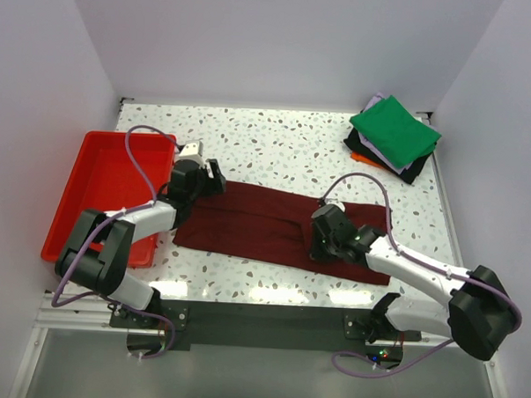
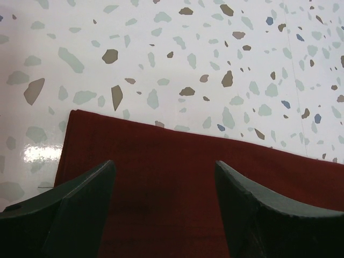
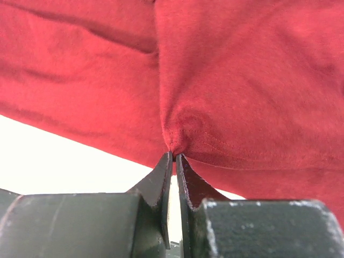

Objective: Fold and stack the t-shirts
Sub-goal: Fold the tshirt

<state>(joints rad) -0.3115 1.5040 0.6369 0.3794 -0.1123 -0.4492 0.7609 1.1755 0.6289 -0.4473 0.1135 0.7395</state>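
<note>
No text, label, brand, number or sign can be read in any of the views.

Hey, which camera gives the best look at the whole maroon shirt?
The top external view: the maroon shirt shows there as one long band, nearly all uncovered. The left wrist view shows only one corner under the open left claw; the right wrist view, a pucker pinched by the right claw.
</note>
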